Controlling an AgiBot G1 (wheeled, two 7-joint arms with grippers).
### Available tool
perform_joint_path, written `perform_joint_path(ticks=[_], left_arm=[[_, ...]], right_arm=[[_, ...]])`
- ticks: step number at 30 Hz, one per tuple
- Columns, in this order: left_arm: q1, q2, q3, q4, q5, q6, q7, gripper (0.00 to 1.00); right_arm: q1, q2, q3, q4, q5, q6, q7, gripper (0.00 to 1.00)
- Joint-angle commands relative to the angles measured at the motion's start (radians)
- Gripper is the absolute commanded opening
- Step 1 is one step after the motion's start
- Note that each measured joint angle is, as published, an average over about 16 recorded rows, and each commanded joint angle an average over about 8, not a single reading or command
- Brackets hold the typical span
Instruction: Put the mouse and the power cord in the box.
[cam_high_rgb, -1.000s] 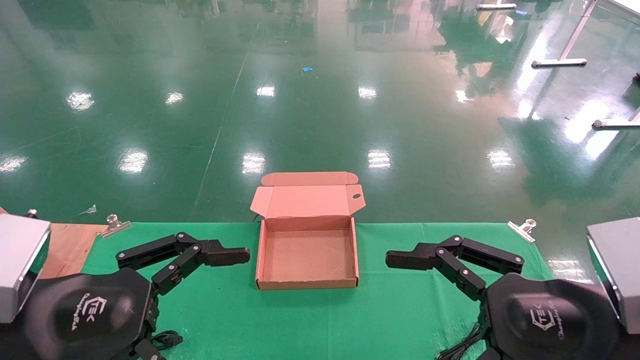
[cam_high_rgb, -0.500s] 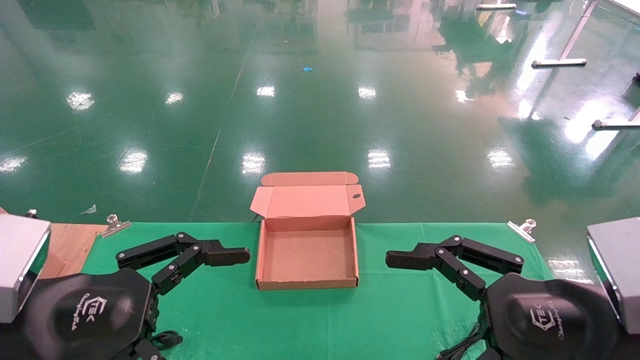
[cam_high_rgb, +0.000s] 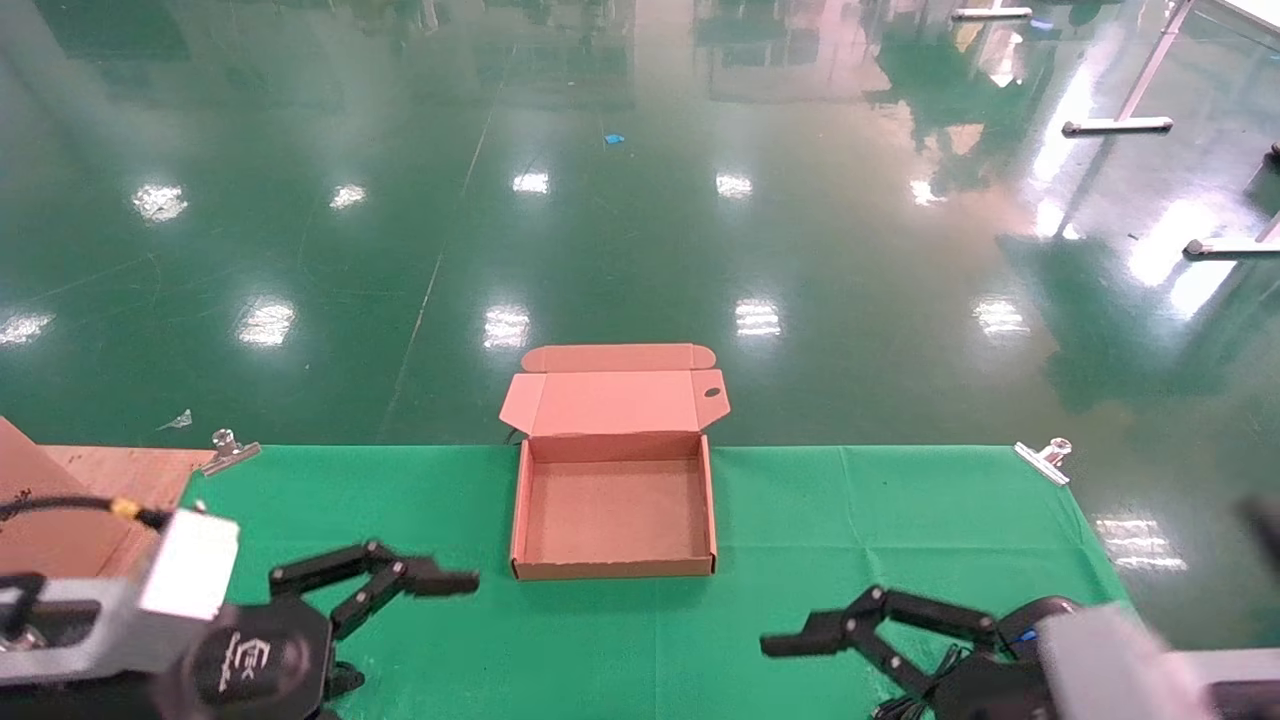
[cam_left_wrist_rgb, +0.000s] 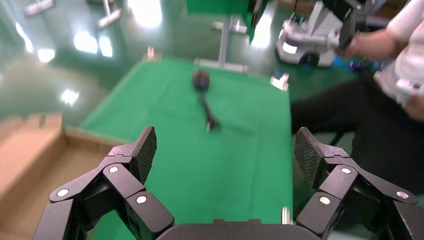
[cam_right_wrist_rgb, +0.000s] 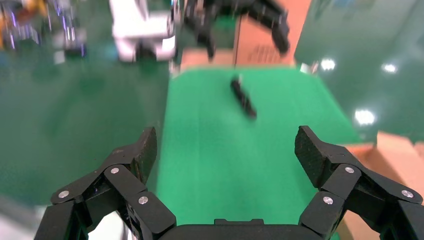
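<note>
The box (cam_high_rgb: 614, 500) sits open at the centre of the head view on the green cloth (cam_high_rgb: 800, 520), its tray squarish, its lid (cam_high_rgb: 612, 400) thrown back toward the top of the frame with the tuck flap beyond and the small oval hole at the lid's right corner. The left gripper (cam_high_rgb: 400, 600) is low at the lower left, its fingers spread wide with nothing between them, pointing right toward the box. The right gripper (cam_high_rgb: 850, 650) is at the lower right, likewise spread and holding nothing, pointing left. In the left wrist view the mouse (cam_left_wrist_rgb: 201, 80) lies on the cloth well beyond the fingers, its thin cable (cam_left_wrist_rgb: 207, 114) trailing toward the camera. In the right wrist view a dark elongated object (cam_right_wrist_rgb: 243, 98), too blurred to identify, lies slanted on the cloth.
</note>
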Motion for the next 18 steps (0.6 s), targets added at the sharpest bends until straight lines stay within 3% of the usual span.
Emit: perform_joint_path(ticks=[1,12,18], left_arm=[[-0.003,-0.001,0.018,0.03,0.04,0.009,0.013,1.0],[-0.164,0.026,0.149,0.269,0.342,0.048,0.139,1.0],[-0.296,0.088,0.236,0.467,0.521,0.032,0.257,1.0]], right_arm=[[0.032,-0.007,-0.035,-0.006,-0.072,-0.019,-0.028,1.0],[0.293,-0.128,-0.288,-0.154,-0.559,0.008,-0.235,1.0],[0.357,-0.229,-0.384,-0.287,-0.773,0.069,-0.355,1.0]])
